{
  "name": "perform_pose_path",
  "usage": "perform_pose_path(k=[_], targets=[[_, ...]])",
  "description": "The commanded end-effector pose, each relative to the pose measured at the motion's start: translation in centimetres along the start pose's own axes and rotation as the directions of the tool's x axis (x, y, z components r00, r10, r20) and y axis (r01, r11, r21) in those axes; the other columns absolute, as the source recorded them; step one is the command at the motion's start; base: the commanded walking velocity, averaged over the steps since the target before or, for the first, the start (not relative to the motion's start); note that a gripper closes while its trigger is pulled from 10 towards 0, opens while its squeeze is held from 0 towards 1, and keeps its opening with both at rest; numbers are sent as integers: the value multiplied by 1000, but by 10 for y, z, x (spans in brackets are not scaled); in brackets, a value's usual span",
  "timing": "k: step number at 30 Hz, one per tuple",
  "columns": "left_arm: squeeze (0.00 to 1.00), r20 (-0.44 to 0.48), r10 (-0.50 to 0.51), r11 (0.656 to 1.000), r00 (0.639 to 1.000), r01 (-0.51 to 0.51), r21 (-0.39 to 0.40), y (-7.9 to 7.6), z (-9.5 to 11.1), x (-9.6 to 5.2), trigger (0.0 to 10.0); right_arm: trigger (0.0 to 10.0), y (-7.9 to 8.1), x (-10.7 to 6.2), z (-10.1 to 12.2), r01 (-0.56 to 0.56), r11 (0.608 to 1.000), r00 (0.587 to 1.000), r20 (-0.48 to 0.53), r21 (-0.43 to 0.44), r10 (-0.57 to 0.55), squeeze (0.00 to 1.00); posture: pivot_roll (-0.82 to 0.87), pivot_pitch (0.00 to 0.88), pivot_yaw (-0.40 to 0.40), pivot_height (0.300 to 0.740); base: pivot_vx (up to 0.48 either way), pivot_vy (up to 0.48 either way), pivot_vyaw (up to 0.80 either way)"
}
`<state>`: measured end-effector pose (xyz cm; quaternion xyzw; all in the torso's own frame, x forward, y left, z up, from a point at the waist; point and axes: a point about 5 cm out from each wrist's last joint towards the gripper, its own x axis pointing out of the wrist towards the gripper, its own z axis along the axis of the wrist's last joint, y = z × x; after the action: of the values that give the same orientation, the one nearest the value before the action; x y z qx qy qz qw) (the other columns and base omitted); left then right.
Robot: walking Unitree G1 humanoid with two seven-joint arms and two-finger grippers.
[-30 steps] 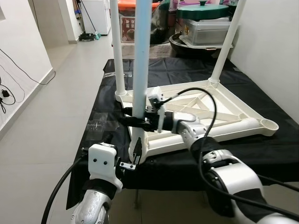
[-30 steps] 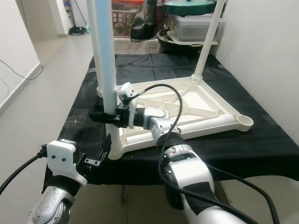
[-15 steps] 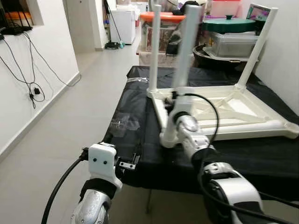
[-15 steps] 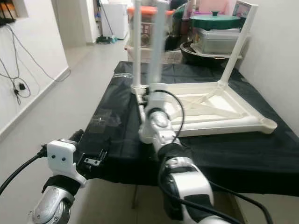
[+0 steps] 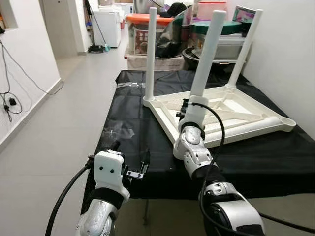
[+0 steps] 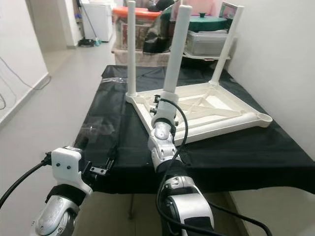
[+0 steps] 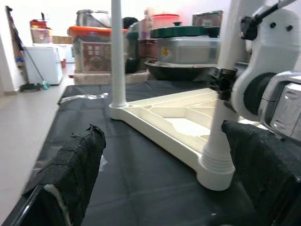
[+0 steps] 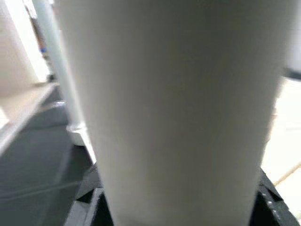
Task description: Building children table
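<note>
Since a second ago the head camera has pulled back and the near table leg (image 5: pixel 206 59) now leans away instead of standing upright before the lens. On the left, the left gripper (image 7: pixel 155 174) hangs at the near edge of the black-draped worktop (image 5: pixel 128 123), its fingers (image 7: pixel 70 169) spread apart and empty. The upturned white children's table (image 5: pixel 231 115) lies on the worktop with three legs up. The right gripper (image 5: pixel 186 109) is clenched around the near leg just above its socket (image 7: pixel 215 169).
</note>
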<state>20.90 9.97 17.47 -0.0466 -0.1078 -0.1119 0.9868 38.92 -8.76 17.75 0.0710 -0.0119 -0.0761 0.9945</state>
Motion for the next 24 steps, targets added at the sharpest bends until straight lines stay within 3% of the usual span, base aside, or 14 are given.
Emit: perform_pose_path(k=[1,3,4,6,7,10,12,14,17,18,20,22,23,24], targets=[[0,-6,-5,1000,1000,5,-4,-2,-2,1,10000,10000,-1,-1,-1,-21,1000,1000,7,13,21,1000,-37,0,-28,740,0,0,0],[0,-7,-7,1000,1000,7,-5,-2,-3,1,10000,10000,-2,0,-2,-43,999,999,14,18,42,1000,-37,0,-28,740,0,0,0],[0,-8,-9,1000,1000,9,-5,-2,-3,1,10000,10000,-3,1,-1,-51,998,999,19,22,51,24,-37,0,-28,740,0,0,0],[0,-8,-11,1000,1000,11,-5,-2,-3,1,10000,10000,1,2,0,-137,990,990,34,42,136,0,-29,0,-21,740,0,0,0],[0,-7,-10,1000,1000,10,-4,-2,-2,1,10000,10000,5,3,3,-320,947,945,71,18,318,0,-17,0,-20,740,0,0,0],[0,-8,-10,1000,1000,10,-2,-1,-2,1,10000,10000,4,3,5,-486,873,872,73,27,484,0,5,0,-8,740,0,0,0],[0,-8,-10,1000,1000,10,-2,-1,-2,1,10000,10000,4,3,5,-486,873,872,73,27,484,0,5,0,-8,740,0,0,0],[0,-7,-8,1000,1000,8,-2,0,-2,1,10000,10000,2,4,5,-660,747,750,22,80,661,0,22,0,-21,740,0,0,0],[0,-7,-7,1000,1000,7,0,0,-3,1,10000,10000,2,3,5,-732,672,676,-9,112,737,0,18,0,-23,740,0,0,0],[0,-7,-6,1000,1000,6,2,0,-3,1,10000,10000,3,1,5,-800,580,583,-32,152,812,0,20,0,-30,740,0,0,0],[0,-7,-6,1000,1000,6,2,0,-3,1,10000,10000,3,1,5,-800,580,583,-32,152,812,0,20,0,-30,740,0,0,0],[0,-4,-9,1000,1000,9,1,0,-3,2,10000,10000,12,-7,9,-914,363,356,-74,180,932,0,26,0,-36,740,0,0,0],[0,-4,-9,1000,1000,9,1,0,-3,2,10000,10000,12,-7,9,-914,363,356,-74,180,932,0,26,0,-36,740,0,0,0],[0,-3,-10,1000,1000,10,0,-1,-3,2,10000,10000,16,-10,11,-945,275,262,-93,178,961,0,26,0,-36,740,0,0,0]])
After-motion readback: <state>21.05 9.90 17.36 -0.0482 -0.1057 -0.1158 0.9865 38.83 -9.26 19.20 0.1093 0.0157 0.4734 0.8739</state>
